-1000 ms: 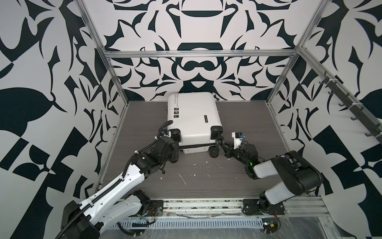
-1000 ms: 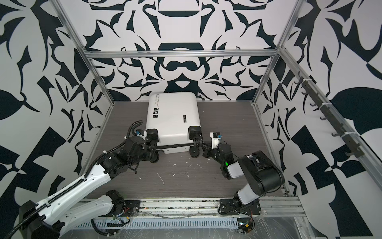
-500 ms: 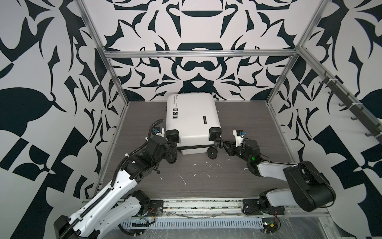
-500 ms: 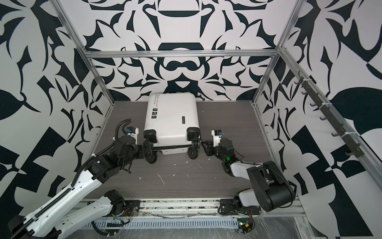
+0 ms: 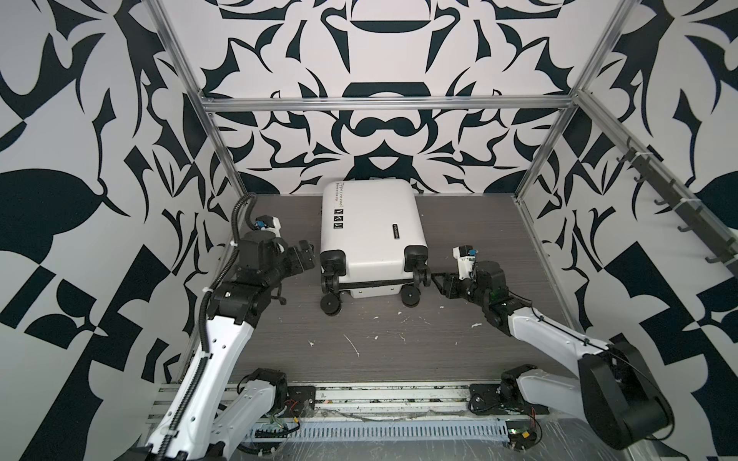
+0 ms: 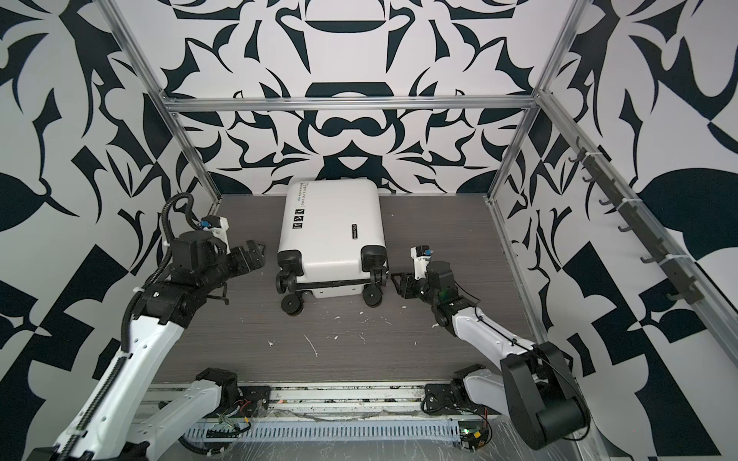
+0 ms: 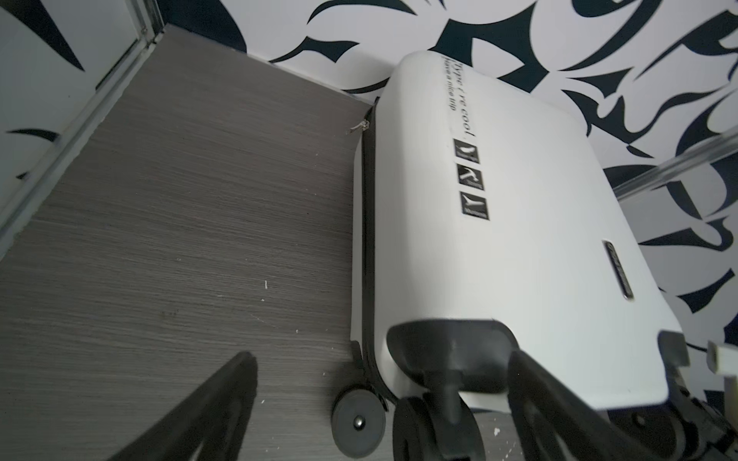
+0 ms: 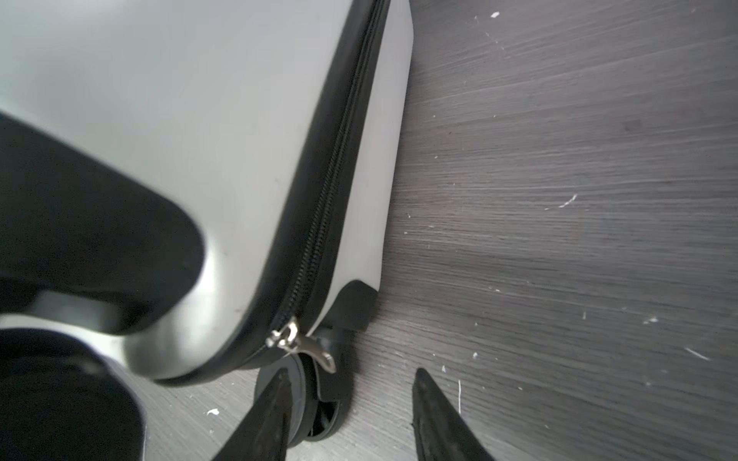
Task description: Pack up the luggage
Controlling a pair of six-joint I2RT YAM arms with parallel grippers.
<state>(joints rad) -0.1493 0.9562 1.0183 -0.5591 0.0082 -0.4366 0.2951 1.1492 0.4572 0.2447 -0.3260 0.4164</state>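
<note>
The luggage (image 5: 371, 223) (image 6: 331, 227) is a white hard-shell suitcase lying flat and zipped shut at the back middle of the table, with its black wheels toward the front. The left wrist view shows its script text and three square stickers (image 7: 471, 179). My left gripper (image 5: 305, 255) (image 6: 255, 253) (image 7: 383, 355) stands open beside the left front wheel (image 7: 435, 419), holding nothing. My right gripper (image 5: 436, 278) (image 6: 395, 278) (image 8: 351, 371) is open by the right front corner. A silver zipper pull (image 8: 307, 347) hangs just beyond its fingertips, untouched.
White flecks (image 5: 353, 345) litter the dark wood-grain table (image 5: 479, 223). Aluminium frame posts (image 5: 223, 159) and patterned walls close in three sides. A hook rail (image 5: 679, 207) runs along the right wall. A second zipper pull (image 7: 359, 127) shows on the suitcase's left side.
Both grippers have opened. The left one has drawn back leftward from the left front wheel. The right arm has stretched out lower, its gripper still by the right front corner.
</note>
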